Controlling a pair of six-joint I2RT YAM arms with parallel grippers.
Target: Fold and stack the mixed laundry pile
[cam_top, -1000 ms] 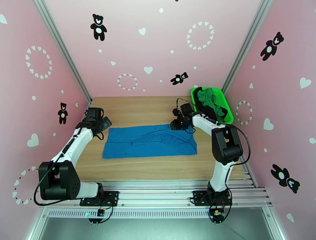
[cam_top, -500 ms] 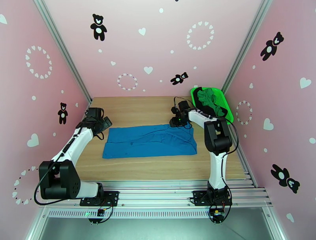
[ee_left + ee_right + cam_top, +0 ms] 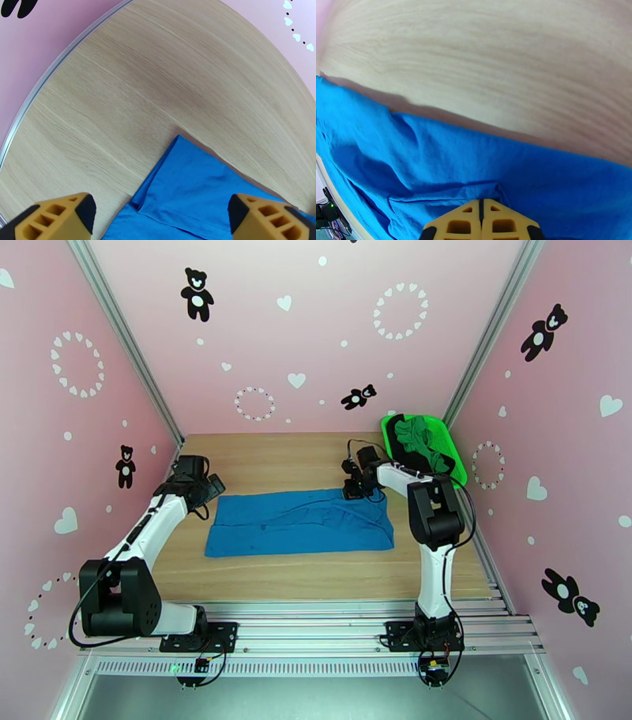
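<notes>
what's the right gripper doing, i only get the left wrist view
Observer: The right gripper is shut on the far edge of the shirt; the cloth puckers at its tips.
Operator: ok and where's the rest of the laundry
Observer: A green cloth and a black cloth lie in the basket at the far right corner of the table.
</notes>
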